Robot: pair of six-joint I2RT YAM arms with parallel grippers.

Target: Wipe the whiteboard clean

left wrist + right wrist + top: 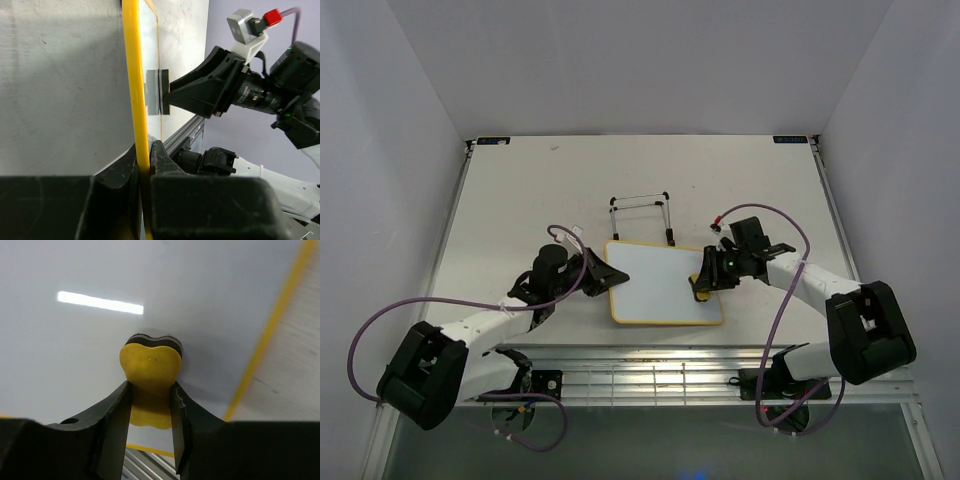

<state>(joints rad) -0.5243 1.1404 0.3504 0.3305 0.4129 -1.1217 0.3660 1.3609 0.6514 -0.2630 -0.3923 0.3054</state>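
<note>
1. The left claw [145,157] is clamped shut on the thin yellow frame of the whiteboard [660,285], pinching its left edge. The board is tilted, its left edge held up off the tabletop [520,200], and stretches from those fingers toward the other arm.
2. The right claw [703,283] grips a small yellow eraser [150,367]. Its dark felt face is pressed to the white surface directly ahead of the fingertips, just inside the board's right edge.
3. Around the eraser the board shows plain white, with a bright strip of reflected light.
4. Beyond both claws, just past the board's far edge, stands a silver wire stand [640,198], apart from either arm.
5. Behind the claws, an aluminium rail [650,362] runs along the tabletop's near edge.
</note>
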